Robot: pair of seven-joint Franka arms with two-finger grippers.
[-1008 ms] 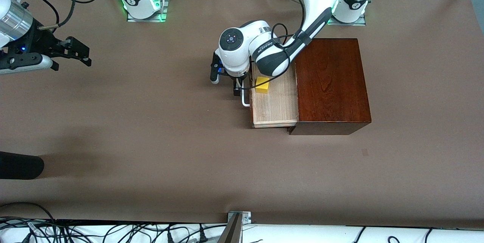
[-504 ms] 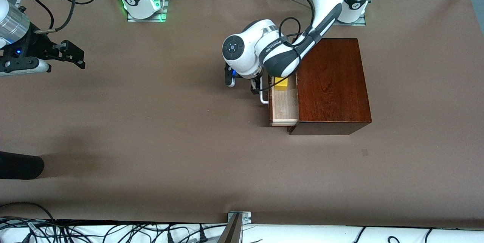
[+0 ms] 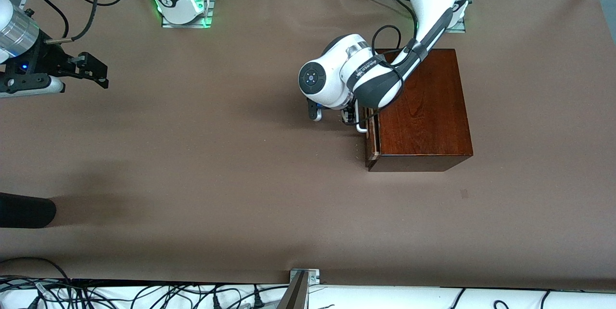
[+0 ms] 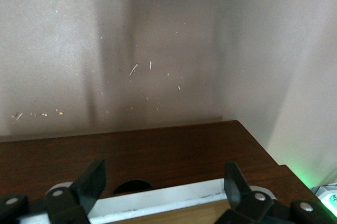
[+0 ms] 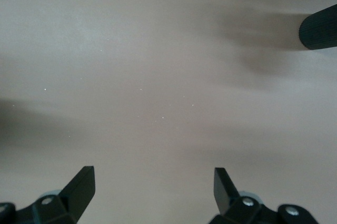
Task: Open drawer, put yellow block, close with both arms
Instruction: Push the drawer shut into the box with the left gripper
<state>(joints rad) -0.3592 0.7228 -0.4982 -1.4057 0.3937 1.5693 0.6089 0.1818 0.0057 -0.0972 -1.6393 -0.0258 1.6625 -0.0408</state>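
The big brown table [image 3: 192,164] holds a shiny dark red-brown wooden box [image 3: 421,107]. Its drawer [image 3: 369,135], with a dark front and white bar handle [image 4: 163,203], is almost shut. The small yellow block is hidden, likely inside. The left gripper [image 4: 163,182] is wide open around the handle, holding nothing. The right gripper [image 5: 152,182] waits open over bare table. A crooked push could jam the drawer.
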